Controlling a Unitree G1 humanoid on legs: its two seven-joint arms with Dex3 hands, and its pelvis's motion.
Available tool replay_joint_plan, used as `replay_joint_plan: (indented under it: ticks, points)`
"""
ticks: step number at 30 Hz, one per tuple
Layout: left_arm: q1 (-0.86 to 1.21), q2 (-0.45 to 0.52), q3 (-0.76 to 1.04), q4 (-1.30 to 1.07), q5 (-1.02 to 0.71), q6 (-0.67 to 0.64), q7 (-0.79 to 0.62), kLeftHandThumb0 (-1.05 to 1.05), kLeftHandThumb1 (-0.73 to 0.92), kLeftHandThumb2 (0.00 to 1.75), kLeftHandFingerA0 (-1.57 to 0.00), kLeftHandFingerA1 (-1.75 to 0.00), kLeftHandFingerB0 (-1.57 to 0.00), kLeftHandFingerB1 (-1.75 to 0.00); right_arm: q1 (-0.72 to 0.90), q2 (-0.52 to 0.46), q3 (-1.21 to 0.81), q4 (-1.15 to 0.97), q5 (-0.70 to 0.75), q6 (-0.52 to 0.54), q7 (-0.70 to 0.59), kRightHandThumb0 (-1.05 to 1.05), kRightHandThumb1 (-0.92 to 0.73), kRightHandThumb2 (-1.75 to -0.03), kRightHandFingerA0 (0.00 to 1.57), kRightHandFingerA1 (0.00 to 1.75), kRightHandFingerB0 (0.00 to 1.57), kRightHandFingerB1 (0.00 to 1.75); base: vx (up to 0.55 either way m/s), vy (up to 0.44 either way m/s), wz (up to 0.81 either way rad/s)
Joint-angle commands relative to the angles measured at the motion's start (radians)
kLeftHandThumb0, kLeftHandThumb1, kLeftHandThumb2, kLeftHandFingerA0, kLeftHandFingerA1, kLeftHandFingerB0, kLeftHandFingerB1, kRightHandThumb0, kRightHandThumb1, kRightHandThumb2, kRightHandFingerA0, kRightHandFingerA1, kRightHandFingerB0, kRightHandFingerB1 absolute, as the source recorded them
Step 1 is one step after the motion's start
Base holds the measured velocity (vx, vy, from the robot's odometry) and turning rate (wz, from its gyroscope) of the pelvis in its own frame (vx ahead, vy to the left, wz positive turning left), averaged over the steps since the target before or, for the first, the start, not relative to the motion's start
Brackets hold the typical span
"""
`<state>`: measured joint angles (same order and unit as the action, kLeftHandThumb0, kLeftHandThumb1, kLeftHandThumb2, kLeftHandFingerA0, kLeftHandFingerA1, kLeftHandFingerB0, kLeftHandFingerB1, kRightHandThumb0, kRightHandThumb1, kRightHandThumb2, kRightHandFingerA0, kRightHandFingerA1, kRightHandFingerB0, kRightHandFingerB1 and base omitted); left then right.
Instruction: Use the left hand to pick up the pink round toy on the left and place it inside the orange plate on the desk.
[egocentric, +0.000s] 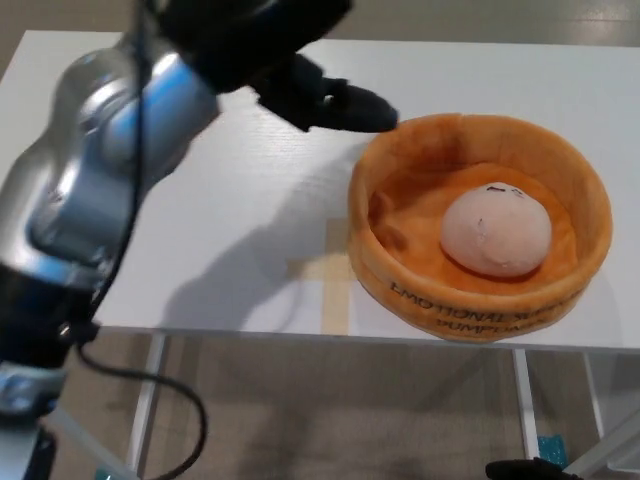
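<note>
Starting at the left, the silver arm (95, 170) is crossing the picture from the lower left corner up toward the top, hanging over the white desk (220, 230) and throwing a soft shadow on it. At its end the left hand (270, 50) is showing as a black shape near the top edge, with one thick finger (345, 105) pointing toward the right; it is gripping nothing, but the rest of it is cut off by the frame, so how far apart the fingers are standing cannot be told. Further right, the orange plate (400, 260) is sitting near the front edge of the desk, a deep, plush-looking bowl with dark lettering on its outer wall. The pink round toy (497, 232) is lying inside it, right of centre, touching the floor of the plate and well apart from the hand. So the placing is looking done. The toy is appearing soft, light and squashy, unlikely to break or slip; were it to be taken again, a gentle pinch across its widest middle from above would probably be holding it best. Only a black tip of the right hand is showing, at the bottom edge, right of centre.
</note>
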<state>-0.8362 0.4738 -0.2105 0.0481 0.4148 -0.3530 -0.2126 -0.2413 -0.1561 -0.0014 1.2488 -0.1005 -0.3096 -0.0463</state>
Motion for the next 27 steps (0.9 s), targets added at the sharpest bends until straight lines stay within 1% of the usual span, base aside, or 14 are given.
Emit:
replay_joint_plan:
  ticks: [1,2,4,5,6,7,9,10,11,14,15,17,26,27]
  points:
    - [0.463,0.186,0.310,-0.415,-0.665,-0.075,-0.255,-0.25,0.55,0.60,-0.65,-0.43,-0.68,-0.43,0.021,-0.032,0.019,0.010,-0.029,0.030,0.017,-0.28,-0.57,-0.56,0.44,0.79,0.47,0.72,0.00,0.000,0.00]
    - [0.541,0.203,0.353,-0.449,-0.712,-0.093,-0.272,-0.33,0.42,0.86,-0.60,-0.61,-0.59,-0.60,0.017,-0.035,0.021,0.013,-0.033,0.032,0.019,-0.28,-0.57,-0.57,0.44,0.79,0.47,0.72,0.00,0.000,0.00]
    - [0.562,0.208,0.365,-0.459,-0.729,-0.095,-0.278,-0.33,0.42,0.86,-0.60,-0.61,-0.59,-0.60,0.016,-0.035,0.022,0.014,-0.034,0.032,0.020,-0.28,-0.57,-0.57,0.44,0.79,0.47,0.72,0.00,0.000,0.00]
    - [0.652,0.216,0.411,-0.500,-0.823,-0.077,-0.328,-0.31,0.68,0.60,-0.79,-0.48,-0.71,-0.44,0.018,-0.035,0.026,0.012,-0.039,0.036,0.015,-0.27,-0.58,-0.57,0.43,0.77,0.47,0.71,0.00,0.000,0.00]
    - [0.722,0.224,0.446,-0.532,-0.896,-0.063,-0.365,-0.31,0.68,0.60,-0.79,-0.48,-0.71,-0.44,0.020,-0.035,0.030,0.011,-0.043,0.040,0.012,-0.27,-0.58,-0.57,0.43,0.77,0.47,0.71,0.00,0.000,0.00]
    - [0.722,0.224,0.446,-0.532,-0.896,-0.063,-0.365,-0.31,0.68,0.60,-0.79,-0.48,-0.71,-0.44,0.020,-0.035,0.030,0.011,-0.043,0.040,0.012,-0.27,-0.58,-0.57,0.43,0.77,0.47,0.71,0.00,0.000,0.00]
    - [0.899,0.220,0.512,-0.583,-1.052,-0.004,-0.456,-0.25,0.70,0.60,-0.75,-0.49,-0.68,-0.47,0.021,-0.034,0.032,0.011,-0.046,0.037,0.010,-0.27,-0.58,-0.57,0.45,0.80,0.48,0.73,0.00,0.000,0.00]
    - [0.949,0.216,0.525,-0.589,-1.082,0.010,-0.479,-0.25,0.70,0.60,-0.75,-0.49,-0.68,-0.47,0.021,-0.035,0.031,0.012,-0.045,0.035,0.011,-0.27,-0.58,-0.57,0.45,0.80,0.48,0.73,0.00,0.000,0.00]
    - [1.008,0.206,0.525,-0.578,-1.103,0.011,-0.507,-0.16,0.68,0.60,-0.73,-0.49,-0.67,-0.47,0.022,-0.035,0.029,0.012,-0.042,0.034,0.013,-0.27,-0.58,-0.57,0.45,0.80,0.48,0.73,0.00,0.000,0.00]
    - [1.087,0.192,0.519,-0.556,-1.106,0.008,-0.536,-0.15,0.68,0.60,-0.74,-0.48,-0.67,-0.46,0.021,-0.037,0.029,0.014,-0.043,0.041,0.010,-0.29,-0.58,-0.57,0.45,0.79,0.48,0.71,0.00,0.000,0.00]
    - [1.134,0.187,0.517,-0.523,-1.074,-0.011,-0.549,-0.21,0.72,0.61,-0.77,-0.48,-0.69,-0.45,0.024,-0.036,0.016,0.014,-0.028,0.038,0.019,-0.28,-0.60,-0.57,0.42,0.81,0.45,0.74,0.00,0.000,0.00]
    - [1.188,0.185,0.519,-0.484,-1.028,-0.035,-0.564,-0.21,0.72,0.61,-0.77,-0.48,-0.69,-0.45,0.027,-0.033,-0.002,0.012,-0.007,0.031,0.033,-0.28,-0.60,-0.57,0.42,0.81,0.45,0.74,0.00,0.000,0.00]
    - [1.344,0.167,0.492,-0.428,-0.965,-0.041,-0.587,-0.21,0.71,0.60,-0.78,-0.48,-0.73,-0.48,0.024,-0.033,-0.006,0.012,-0.006,0.043,0.023,-0.27,-0.62,-0.58,0.42,0.80,0.43,0.72,0.00,0.000,0.00]
    - [1.358,0.167,0.483,-0.422,-0.953,-0.043,-0.588,-0.24,0.70,0.60,-0.79,-0.48,-0.75,-0.47,0.024,-0.032,-0.007,0.012,-0.004,0.041,0.023,-0.27,-0.61,-0.58,0.42,0.79,0.43,0.72,0.00,0.000,0.00]
